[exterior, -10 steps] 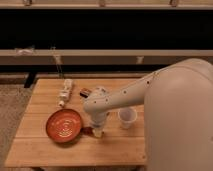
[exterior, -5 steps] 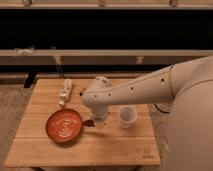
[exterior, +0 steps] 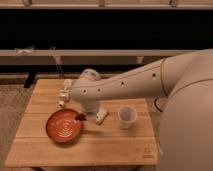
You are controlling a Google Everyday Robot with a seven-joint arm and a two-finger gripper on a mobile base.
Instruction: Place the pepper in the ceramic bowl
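Observation:
The ceramic bowl (exterior: pixel 63 126) is wide, shallow and orange-red with pale rings, and sits on the front left of the wooden table (exterior: pixel 115 147). The pepper (exterior: pixel 79 117) is small and dark red. It hangs over the bowl's right rim, held at the tip of my gripper (exterior: pixel 83 115). The gripper is shut on the pepper and reaches down from the white arm (exterior: pixel 125 85), which comes in from the right. The wrist hides most of the fingers.
A small white cup (exterior: pixel 127 116) stands right of the gripper. A pale cream block (exterior: pixel 101 116) lies between cup and bowl. Pale small items (exterior: pixel 64 93) lie at the table's back left. A dark shelf runs behind the table.
The arm has swung left and lifted from the table. The pepper has moved up with the gripper, staying at the bowl's right rim.

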